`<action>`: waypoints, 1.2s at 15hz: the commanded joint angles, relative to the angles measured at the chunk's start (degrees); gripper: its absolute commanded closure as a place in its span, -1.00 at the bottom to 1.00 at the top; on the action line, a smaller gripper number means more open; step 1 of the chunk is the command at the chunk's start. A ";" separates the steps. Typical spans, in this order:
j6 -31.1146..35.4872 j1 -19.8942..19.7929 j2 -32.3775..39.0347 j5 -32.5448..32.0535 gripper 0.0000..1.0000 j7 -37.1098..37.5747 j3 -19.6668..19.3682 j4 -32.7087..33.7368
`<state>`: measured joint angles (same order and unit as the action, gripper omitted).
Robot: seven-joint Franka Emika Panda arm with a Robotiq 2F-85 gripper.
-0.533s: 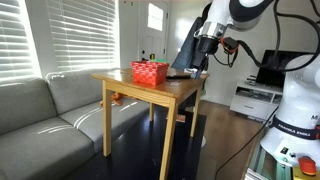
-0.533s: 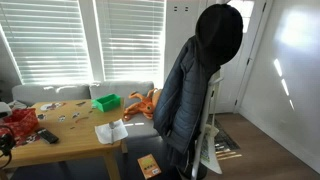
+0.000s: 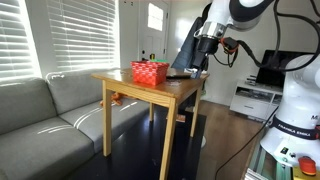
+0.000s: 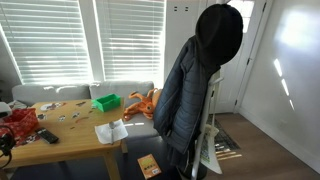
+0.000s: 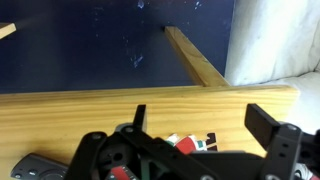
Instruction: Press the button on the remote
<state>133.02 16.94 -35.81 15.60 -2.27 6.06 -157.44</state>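
Observation:
The remote (image 3: 182, 73) is a slim black bar lying flat on the wooden table (image 3: 150, 92), just past the red woven basket (image 3: 150, 72). My gripper (image 3: 199, 66) hangs close above the table's basket end, to one side of the remote. In the wrist view my gripper (image 5: 203, 116) is open and empty, its two black fingers spread over the bare wood. A dark rounded end at the bottom left of that view (image 5: 32, 166) may be the remote. In an exterior view a black bar (image 4: 47, 136) lies near the table's left end.
A small red, white and green item (image 5: 192, 143) lies on the wood between my fingers. A grey couch (image 3: 40, 105) stands beside the table. A green basket (image 4: 105, 102), papers (image 4: 110, 131) and small clutter lie on the table. A coat on a stand (image 4: 195, 90) is nearby.

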 commanded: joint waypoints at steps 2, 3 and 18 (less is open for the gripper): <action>-0.22 -0.19 -0.04 0.09 -1.00 -0.07 0.17 0.12; -0.22 -0.19 -0.04 0.09 -1.00 -0.07 0.17 0.12; 5.80 -1.14 0.46 0.10 -1.00 -4.49 -3.58 2.70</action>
<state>137.13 16.35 -35.81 15.44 -3.44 5.05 -156.52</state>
